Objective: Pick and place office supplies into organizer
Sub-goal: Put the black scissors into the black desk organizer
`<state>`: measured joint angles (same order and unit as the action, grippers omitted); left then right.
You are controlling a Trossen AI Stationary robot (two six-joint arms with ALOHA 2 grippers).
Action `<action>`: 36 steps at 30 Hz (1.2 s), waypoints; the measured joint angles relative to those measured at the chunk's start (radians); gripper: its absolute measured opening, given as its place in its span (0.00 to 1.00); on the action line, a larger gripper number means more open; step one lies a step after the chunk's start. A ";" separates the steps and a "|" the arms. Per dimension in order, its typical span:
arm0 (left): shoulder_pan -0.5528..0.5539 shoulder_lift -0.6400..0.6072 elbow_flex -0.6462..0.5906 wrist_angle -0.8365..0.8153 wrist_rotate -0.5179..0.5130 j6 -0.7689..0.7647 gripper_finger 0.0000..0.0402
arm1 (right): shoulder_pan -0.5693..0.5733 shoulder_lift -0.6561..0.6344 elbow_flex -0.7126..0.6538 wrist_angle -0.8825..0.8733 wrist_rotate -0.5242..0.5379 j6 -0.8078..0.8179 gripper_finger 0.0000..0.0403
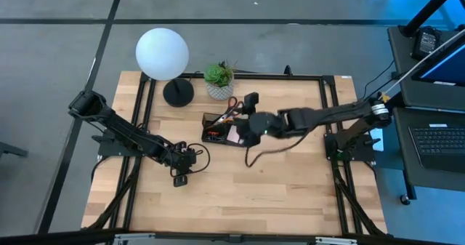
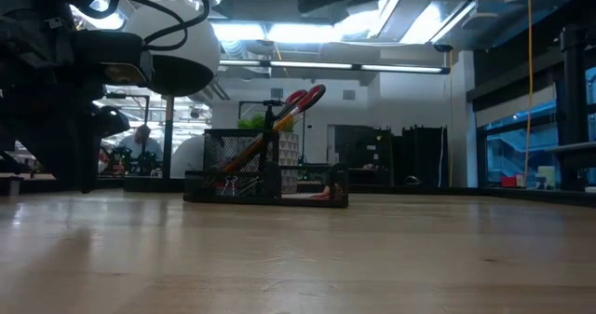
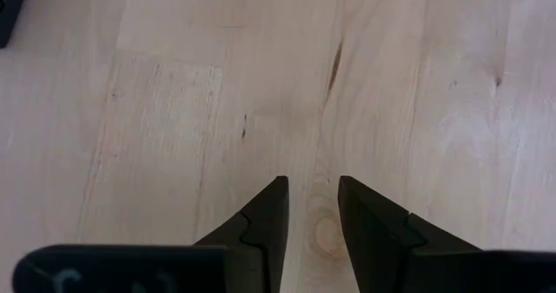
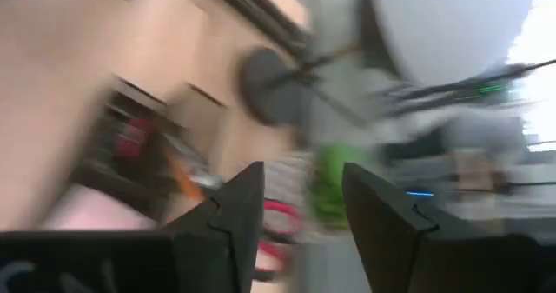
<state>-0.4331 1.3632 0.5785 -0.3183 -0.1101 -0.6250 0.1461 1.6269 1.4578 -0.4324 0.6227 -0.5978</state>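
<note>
The black organizer (image 1: 216, 131) stands on the table's far middle, in front of the plant. Red-handled scissors (image 1: 231, 108) and an orange pencil (image 2: 244, 153) stick up slanting out of its taller section (image 2: 233, 156). A pink sticky-note pad (image 1: 234, 137) lies in a low compartment. My right gripper (image 4: 300, 180) hovers above the organizer's right end (image 1: 245, 129), open, with nothing between its fingers. My left gripper (image 3: 311, 189) stands open over bare wood at the table's left middle (image 1: 182, 174), pointing steeply down.
A lamp with a round black base (image 1: 178, 92) and a white globe (image 1: 162, 53) stands at the far left. A potted green plant (image 1: 219, 79) stands just behind the organizer. The near half of the wooden table (image 1: 247, 201) is bare.
</note>
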 joint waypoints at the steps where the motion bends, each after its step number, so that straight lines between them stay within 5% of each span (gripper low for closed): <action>1: 0.000 0.000 0.000 0.000 0.000 0.000 0.24 | -0.016 -0.010 0.000 -0.019 -0.075 0.062 0.40; 6: 0.000 0.000 0.000 0.000 0.000 0.000 0.24 | -0.102 -0.021 0.000 -0.073 -0.290 0.226 0.40; 19: 0.000 0.000 0.000 0.000 0.000 0.000 0.24 | -0.299 0.077 0.000 -0.154 -0.225 0.329 0.40; 23: 0.000 0.000 0.000 0.000 0.000 0.000 0.24 | -0.309 0.088 -0.001 -0.192 -0.103 0.330 0.40; 36: 0.000 0.000 0.000 0.000 0.000 0.000 0.24 | -0.293 0.086 -0.001 -0.235 -0.100 0.363 0.40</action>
<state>-0.4332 1.3632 0.5785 -0.3183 -0.1101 -0.6247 -0.1466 1.7130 1.4567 -0.6679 0.5227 -0.2349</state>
